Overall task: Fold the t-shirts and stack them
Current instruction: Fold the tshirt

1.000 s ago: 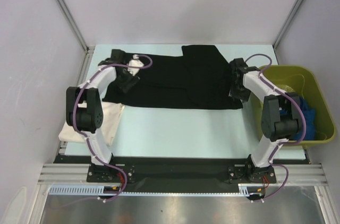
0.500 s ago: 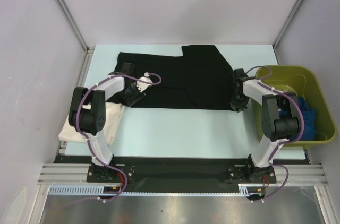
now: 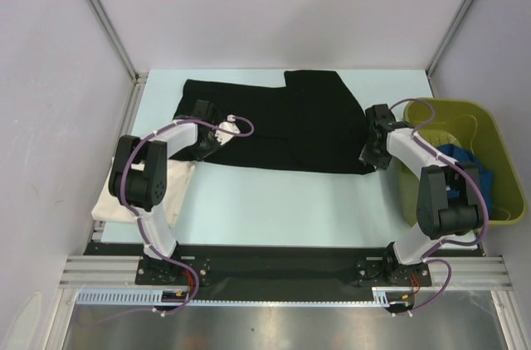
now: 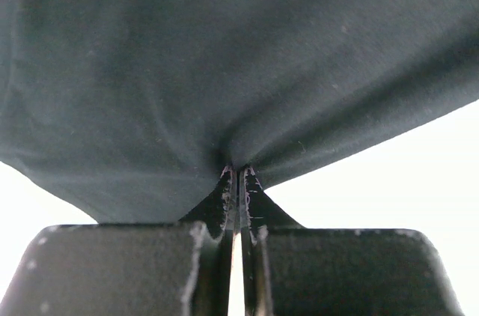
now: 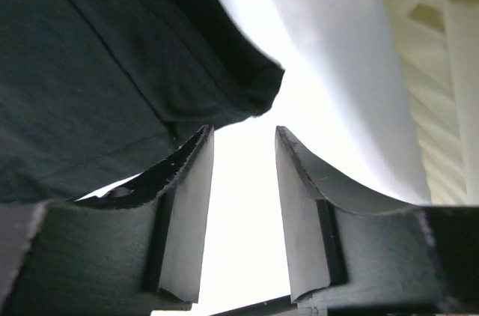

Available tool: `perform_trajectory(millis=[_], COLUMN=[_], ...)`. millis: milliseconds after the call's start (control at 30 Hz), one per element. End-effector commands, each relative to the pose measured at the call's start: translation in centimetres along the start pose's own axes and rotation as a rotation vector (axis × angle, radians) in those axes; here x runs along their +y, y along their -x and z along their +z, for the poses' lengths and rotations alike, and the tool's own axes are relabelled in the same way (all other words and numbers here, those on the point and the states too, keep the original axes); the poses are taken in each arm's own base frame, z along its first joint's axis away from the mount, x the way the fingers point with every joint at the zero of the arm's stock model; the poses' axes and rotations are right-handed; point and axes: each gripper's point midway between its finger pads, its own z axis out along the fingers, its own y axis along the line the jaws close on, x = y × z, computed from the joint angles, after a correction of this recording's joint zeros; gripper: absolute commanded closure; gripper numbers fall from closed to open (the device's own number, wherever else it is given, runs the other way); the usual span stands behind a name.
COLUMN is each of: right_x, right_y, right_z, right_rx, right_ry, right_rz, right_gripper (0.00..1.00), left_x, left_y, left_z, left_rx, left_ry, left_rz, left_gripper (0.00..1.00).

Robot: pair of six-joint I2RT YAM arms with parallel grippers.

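With the left claw (image 4: pixel 238 175) pinched shut on the black t-shirt (image 4: pixel 224 54), the right claw (image 5: pixel 243 144), jaws apart and empty, should close on its corner before both lift.

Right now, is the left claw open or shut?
Shut on the black t-shirt: the left claw is pinched closed in its wrist view, with cloth puckering into it.
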Motion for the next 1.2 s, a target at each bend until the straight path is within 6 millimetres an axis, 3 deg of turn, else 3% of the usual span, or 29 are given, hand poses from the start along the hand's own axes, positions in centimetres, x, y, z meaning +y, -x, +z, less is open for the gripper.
perform_trajectory(millis=[0,200,400,533,567,633,733,833,967,1100,1167], right_x=[-0.2,0.9,1.9,2.1,2.0,1.8,1.2,0.5,-0.3,-0.6,-0.7], right_y=[2.8,1.0,0.2,-0.6,-0.8,-1.0,-1.3,-2.0,-3.3,-4.7,-5.0], right_z=[-1.1,1.4,1.9,2.1,2.0,1.8,0.9,-0.1,-1.4,-2.4,-3.0], right_rx=[-0.099,-0.035,-0.011,0.010,0.012,0.018,0.023,0.039,0.067,0.096,0.102], right_ry=[-0.010,-0.012,0.009,0.013,0.011,0.011,0.004,-0.004,-0.016,-0.010,-0.002], right_rz=[0.087,0.068,0.060,0.060,0.059,0.056,0.048,0.043,0.036,0.028,0.029], right_gripper=[0.55,0.52,0.53,0.73,0.87,0.97,1.00,1.00,1.00,1.00,0.96], left_x=[3.2,3.9,3.8,4.4,4.5,5.2,5.8,5.0,2.2,1.0,1.3], left_y=[-1.0,-0.8,-1.0,-1.5,-1.6,-2.1,-3.1,-4.3,-5.6,-4.7,-4.1], left_z=[0.0,-0.5,-0.4,-0.3,-0.4,-0.7,-1.4,-1.7,-2.3,-2.6,-3.6], left_rx=[0.031,0.022,0.025,0.038,0.041,0.040,0.048,0.074,0.090,0.051,0.041], left_ry=[0.121,0.134,0.126,0.142,0.146,0.156,0.161,0.132,0.012,-0.078,-0.101], left_rz=[-0.021,-0.024,-0.030,-0.035,-0.035,-0.044,-0.042,-0.007,0.044,0.055,0.049], left_gripper=[1.00,1.00,1.00,1.00,1.00,1.00,1.00,1.00,1.00,0.99,0.70])
